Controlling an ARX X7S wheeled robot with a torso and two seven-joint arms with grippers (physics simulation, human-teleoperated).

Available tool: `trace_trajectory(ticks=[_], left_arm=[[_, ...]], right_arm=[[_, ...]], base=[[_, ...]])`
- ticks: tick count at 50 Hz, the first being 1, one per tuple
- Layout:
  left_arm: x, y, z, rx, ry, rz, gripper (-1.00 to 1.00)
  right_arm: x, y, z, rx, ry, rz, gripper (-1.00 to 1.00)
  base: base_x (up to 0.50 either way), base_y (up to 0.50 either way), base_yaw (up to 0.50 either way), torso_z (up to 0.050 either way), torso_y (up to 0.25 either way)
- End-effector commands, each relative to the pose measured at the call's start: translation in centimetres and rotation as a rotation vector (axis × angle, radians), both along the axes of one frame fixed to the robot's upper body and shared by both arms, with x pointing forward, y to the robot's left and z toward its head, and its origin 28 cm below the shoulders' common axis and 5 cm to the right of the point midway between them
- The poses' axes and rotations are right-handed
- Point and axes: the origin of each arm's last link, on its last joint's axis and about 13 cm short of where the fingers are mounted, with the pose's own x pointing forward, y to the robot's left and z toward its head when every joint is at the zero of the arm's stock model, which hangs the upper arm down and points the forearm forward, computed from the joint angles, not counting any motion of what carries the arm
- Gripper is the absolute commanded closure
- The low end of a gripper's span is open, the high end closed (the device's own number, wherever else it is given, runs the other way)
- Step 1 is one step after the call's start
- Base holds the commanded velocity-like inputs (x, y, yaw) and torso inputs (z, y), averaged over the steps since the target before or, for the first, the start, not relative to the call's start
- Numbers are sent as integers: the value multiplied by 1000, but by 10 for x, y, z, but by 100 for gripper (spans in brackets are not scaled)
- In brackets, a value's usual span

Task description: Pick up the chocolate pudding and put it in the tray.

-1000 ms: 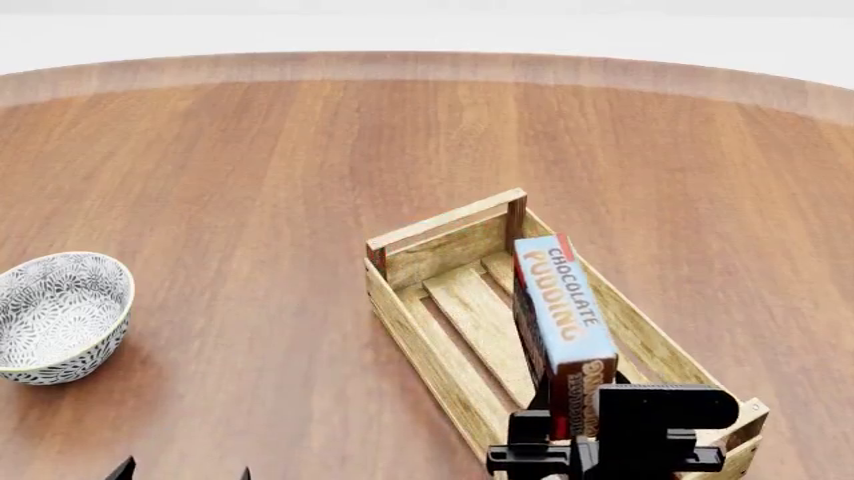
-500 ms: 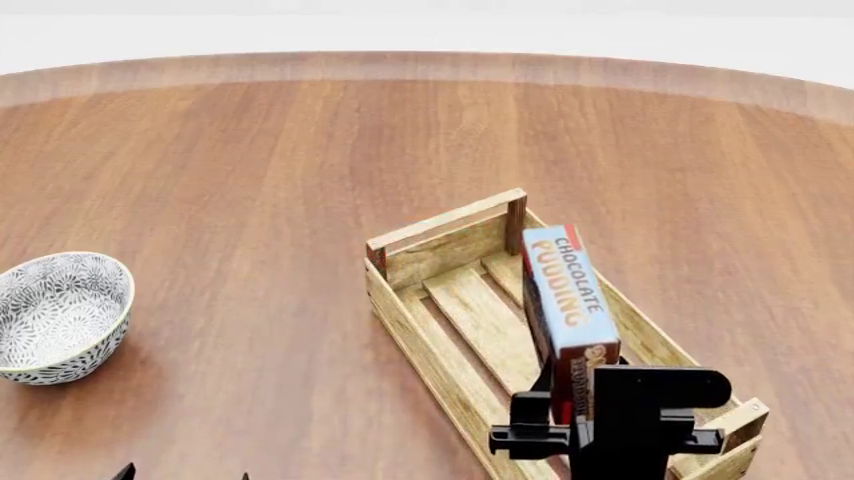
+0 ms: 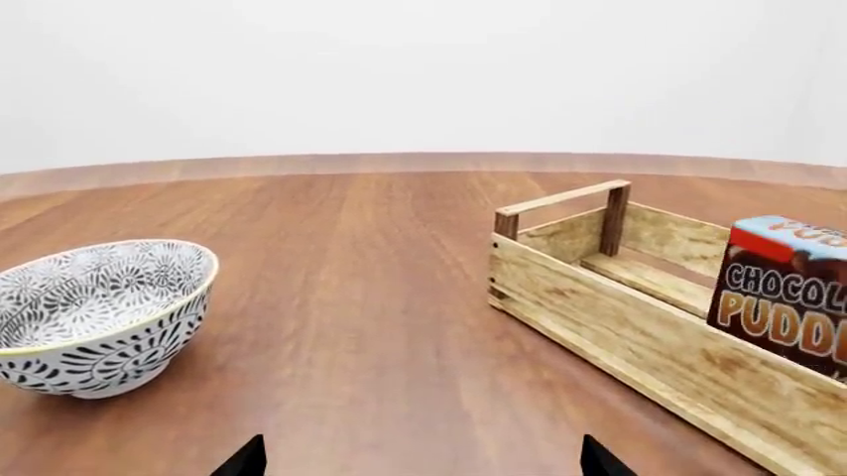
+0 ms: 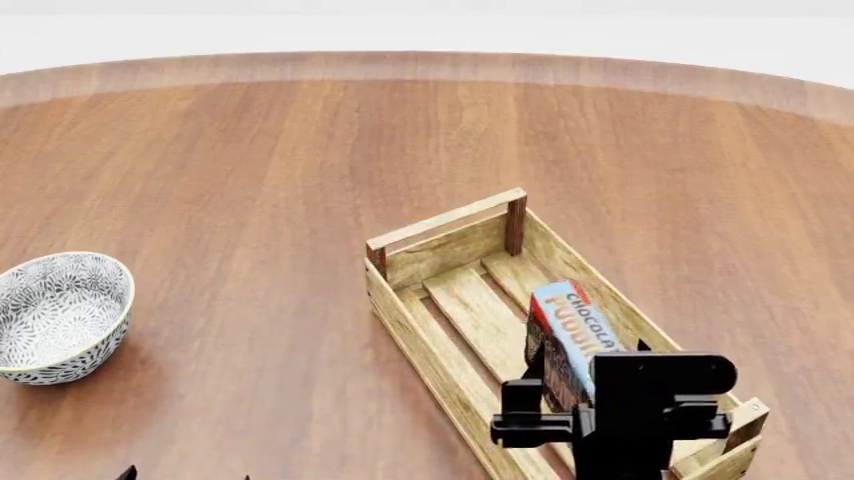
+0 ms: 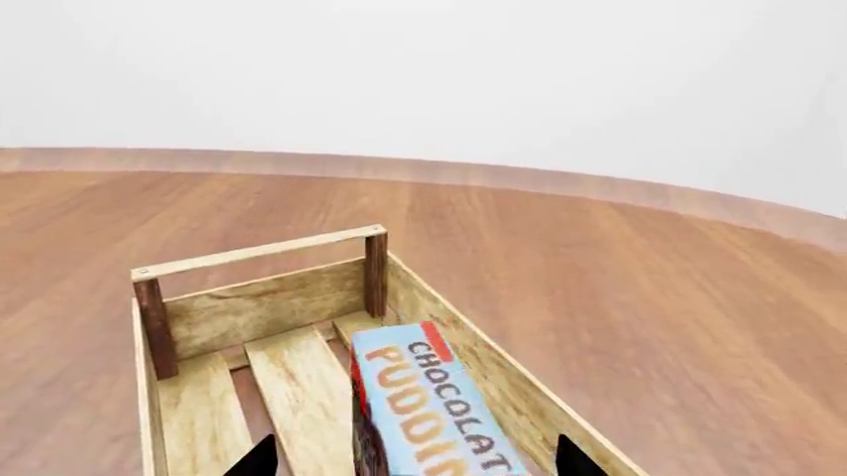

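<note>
The chocolate pudding (image 4: 574,335) lies tilted inside the tray (image 4: 447,225), toward its near end, blue lettered face up. My right gripper (image 4: 577,392) hovers over that near end. In the right wrist view the carton (image 5: 430,407) lies between the spread fingertips of the gripper (image 5: 413,464), with gaps on both sides, inside the tray (image 5: 258,256). My left gripper (image 4: 187,476) is open and empty at the near edge. In the left wrist view (image 3: 421,464) it faces bare wood, with the tray (image 3: 622,327) and the pudding (image 3: 787,297) to the right.
A grey-white patterned bowl (image 4: 60,315) stands on the round wooden table (image 4: 267,150) at the left, also in the left wrist view (image 3: 99,317). Bare wood lies between the bowl and the tray.
The pudding has gone down from above the crate's rim to inside the crate. The right gripper's fingers now stand apart from the carton. The left arm has not moved.
</note>
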Motion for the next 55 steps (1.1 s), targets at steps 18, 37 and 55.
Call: trace_trajectory(ticks=[18, 37, 55], left_arm=[[-2, -4, 57, 14, -125, -19, -100], [-16, -11, 91, 32, -230, -40, -100], [-20, -11, 94, 27, -245, -41, -100]], right_arm=[[-22, 7, 38, 61, -168, 44, -100], [-64, 15, 82, 133, -390, 102, -100], [-75, 20, 84, 186, -440, 116, -100]], base=[[0, 0, 0, 0, 0], [0, 0, 0, 0, 0], [0, 0, 0, 0, 0]])
